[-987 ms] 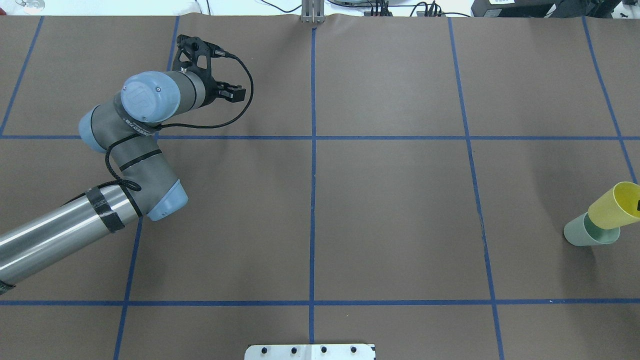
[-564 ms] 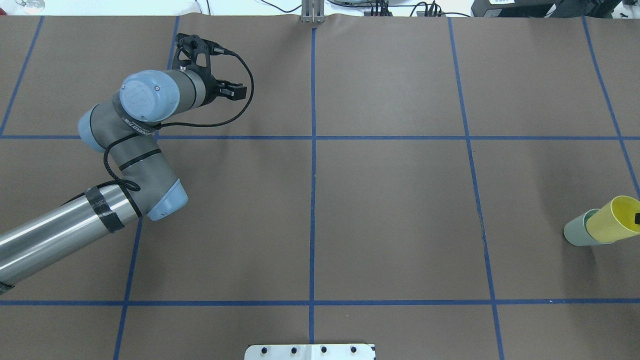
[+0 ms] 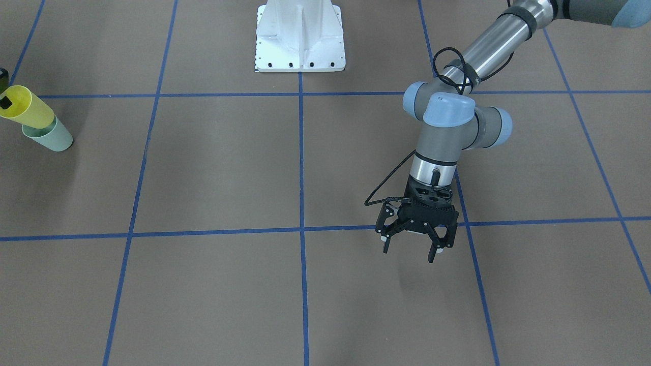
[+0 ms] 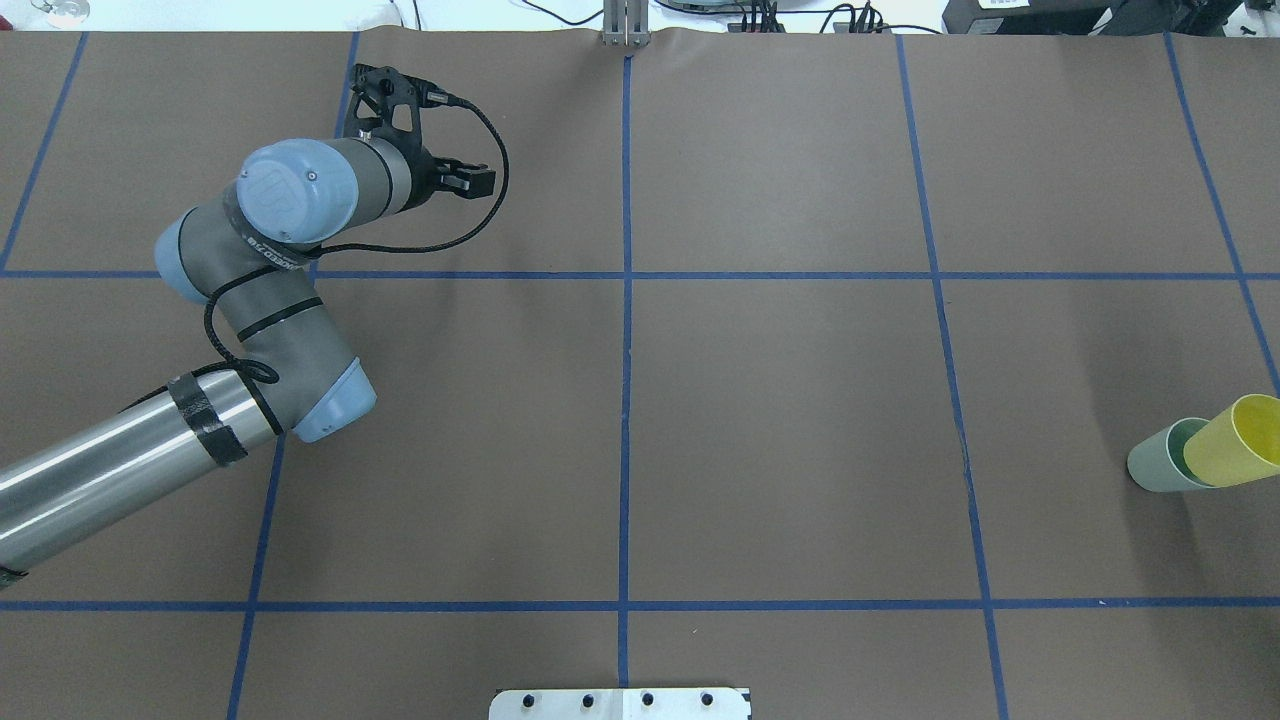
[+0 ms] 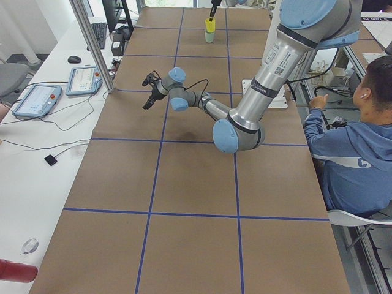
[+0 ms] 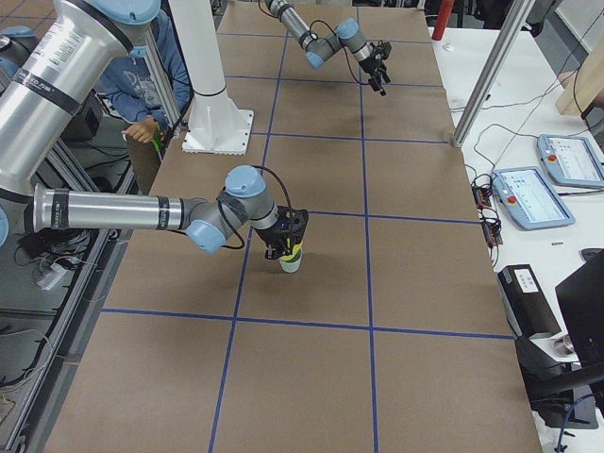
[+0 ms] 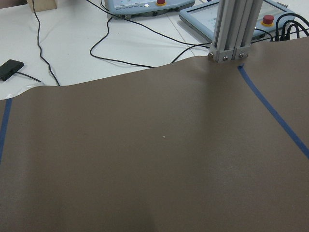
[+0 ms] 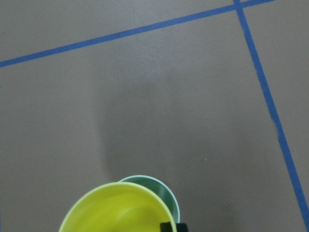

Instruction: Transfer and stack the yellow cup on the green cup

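Observation:
The yellow cup [image 4: 1235, 445] hangs tilted at the table's right edge, its base at the mouth of the upright green cup [image 4: 1158, 464]. Both also show in the front view, yellow cup [image 3: 25, 108] over green cup [image 3: 52, 137], and in the right wrist view, yellow cup [image 8: 118, 209] in front of the green cup's rim [image 8: 170, 195]. My right gripper [image 3: 4, 89] is shut on the yellow cup's rim, one finger inside it. My left gripper [image 3: 409, 249] is open and empty above the table, far from the cups.
The white robot base plate [image 3: 300, 35] sits at the table's near middle. Blue tape lines [image 4: 625, 400] grid the brown table cover. An aluminium post [image 7: 231, 29] and teach pendants stand beyond the far edge. A seated operator [image 5: 349, 153] is beside the table.
The yellow cup has come down and over the green cup, its base now at the green cup's mouth. The left arm has barely shifted.

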Tool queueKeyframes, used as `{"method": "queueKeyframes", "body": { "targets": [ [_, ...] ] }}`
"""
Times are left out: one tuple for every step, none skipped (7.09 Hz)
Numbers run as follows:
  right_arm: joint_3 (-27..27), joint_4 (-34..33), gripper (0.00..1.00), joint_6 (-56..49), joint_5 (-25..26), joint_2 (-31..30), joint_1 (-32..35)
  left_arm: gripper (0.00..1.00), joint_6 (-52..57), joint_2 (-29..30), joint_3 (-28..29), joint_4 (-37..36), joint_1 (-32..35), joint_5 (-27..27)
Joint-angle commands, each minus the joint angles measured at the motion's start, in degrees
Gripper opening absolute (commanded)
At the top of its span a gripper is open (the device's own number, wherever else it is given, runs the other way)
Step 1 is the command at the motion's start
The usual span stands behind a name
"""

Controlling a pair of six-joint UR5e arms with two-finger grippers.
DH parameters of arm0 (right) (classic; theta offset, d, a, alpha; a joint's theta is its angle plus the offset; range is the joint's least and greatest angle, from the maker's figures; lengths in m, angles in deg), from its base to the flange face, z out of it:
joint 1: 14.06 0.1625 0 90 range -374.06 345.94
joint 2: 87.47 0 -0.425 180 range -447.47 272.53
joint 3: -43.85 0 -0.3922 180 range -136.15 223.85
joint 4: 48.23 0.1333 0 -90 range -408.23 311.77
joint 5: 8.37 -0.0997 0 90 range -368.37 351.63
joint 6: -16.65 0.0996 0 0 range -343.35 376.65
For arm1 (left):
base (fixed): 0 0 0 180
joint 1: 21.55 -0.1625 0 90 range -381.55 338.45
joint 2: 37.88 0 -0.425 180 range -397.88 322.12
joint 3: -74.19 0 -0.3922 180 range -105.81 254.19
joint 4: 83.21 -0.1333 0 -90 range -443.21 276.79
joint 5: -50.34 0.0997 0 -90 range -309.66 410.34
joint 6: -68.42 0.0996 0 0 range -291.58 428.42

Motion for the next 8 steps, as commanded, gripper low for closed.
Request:
{"method": "queueKeyframes", "body": {
  "targets": [
    [0.5,0.0,0.00,0.0,0.6,0.4,-0.2,0.99,0.0,-0.1,-0.3,0.0,0.0,0.0],
    [0.5,0.0,0.00,0.0,0.5,0.5,-0.3,0.99,0.0,-0.1,-0.9,0.0,0.1,0.0],
    [0.7,0.0,0.00,0.0,0.5,0.7,-0.4,0.99,-0.7,-0.1,-1.2,0.0,0.1,0.0],
    [0.8,-0.1,0.00,0.0,0.5,1.1,-0.4,0.99,-1.0,-0.1,-1.3,0.0,0.1,0.0],
    [1.2,0.0,0.00,0.0,0.5,1.2,-0.4,0.99,-1.0,-0.1,-1.4,0.0,0.0,0.0],
    [1.2,0.0,0.59,0.0,0.5,1.3,-0.4,0.99,-1.0,-0.2,-1.9,0.0,0.1,0.0],
    [1.5,0.0,1.00,0.1,0.4,1.4,-0.4,0.99,-1.1,-0.2,-2.0,0.0,0.1,0.0],
    [1.5,0.0,1.00,0.1,0.2,2.0,-0.4,0.99,-1.1,-1.1,-2.1,0.0,0.1,-0.2]
  ]
}}
